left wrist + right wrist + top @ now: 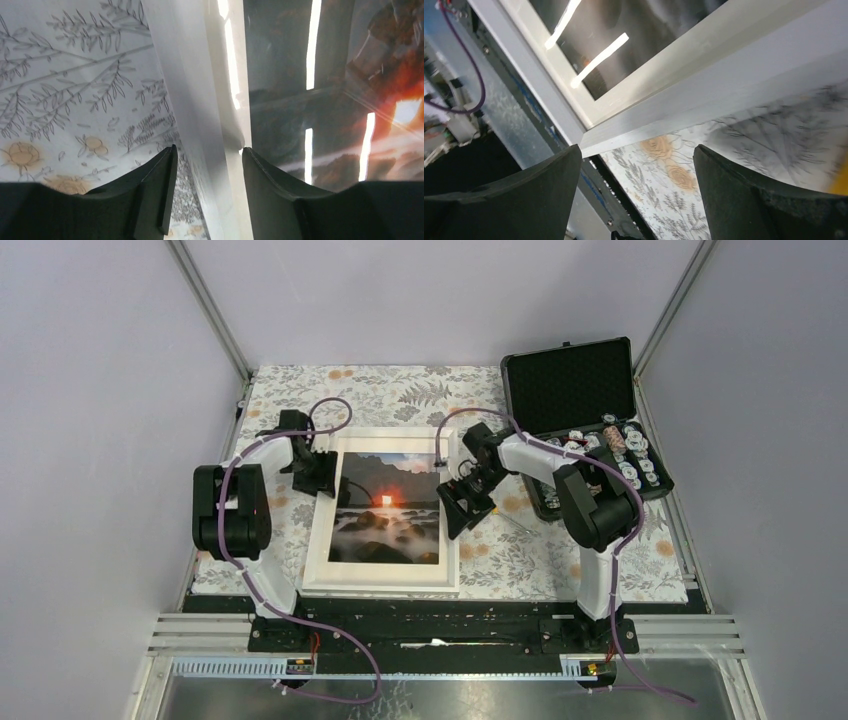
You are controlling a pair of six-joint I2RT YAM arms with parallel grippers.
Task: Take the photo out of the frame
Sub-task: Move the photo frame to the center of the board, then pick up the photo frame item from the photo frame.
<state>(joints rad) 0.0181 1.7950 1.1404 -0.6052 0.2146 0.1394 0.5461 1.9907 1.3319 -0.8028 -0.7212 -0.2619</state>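
Observation:
The white-bordered frame [380, 578] lies face up on the floral cloth, with the photo [388, 515] of dark rocks and an orange sun inside it. My left gripper [324, 478] is open at the frame's left side near the far corner. In the left wrist view its fingers [155, 190] straddle the white rail [190, 90], with the photo [285, 75] behind reflective glass. My right gripper [460, 508] is open at the frame's right side. In the right wrist view it [638, 155] hovers beside the frame's edge [724, 70], with only cloth between the fingers.
An open black foam-lined case [570, 390] holding several small round items stands at the back right. The floral cloth [520, 550] covers the table. A metal rail [450, 625] runs along the near edge. Grey walls enclose the sides.

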